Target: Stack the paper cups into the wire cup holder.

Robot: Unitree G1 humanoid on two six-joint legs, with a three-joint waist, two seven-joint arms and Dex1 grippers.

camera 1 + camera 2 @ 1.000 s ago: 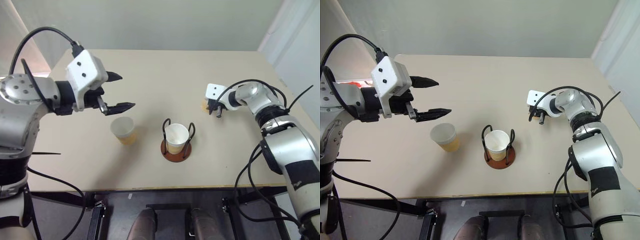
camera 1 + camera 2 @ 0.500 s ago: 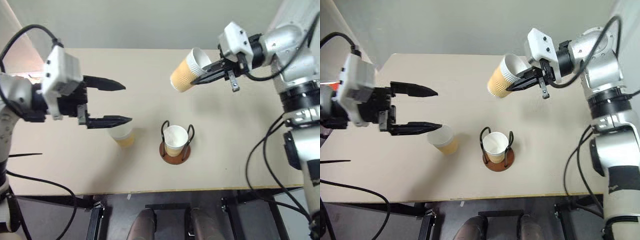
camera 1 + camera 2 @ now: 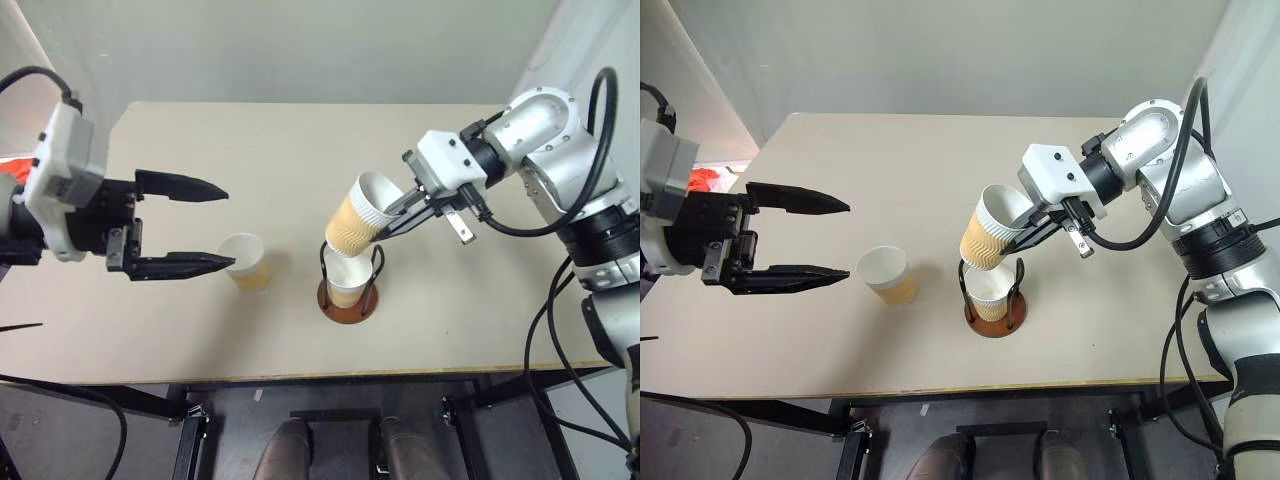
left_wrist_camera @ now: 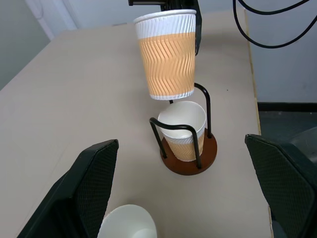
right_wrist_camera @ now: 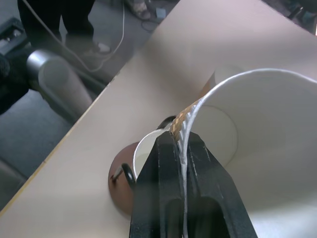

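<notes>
The right gripper (image 5: 181,148) pinches a paper cup's (image 3: 358,215) rim, wall between its fingers as its wrist view shows, tilted above the wire cup holder (image 3: 349,290) with its nested cup (image 4: 183,126). Left gripper (image 3: 215,226) spread, third cup (image 3: 245,260) just beyond its lower fingertip

silver arms — black cables, fingers (image 3: 172,186)

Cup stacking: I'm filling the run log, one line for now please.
right gripper: shut on carried cup above wire cup holder | left gripper: open
</notes>
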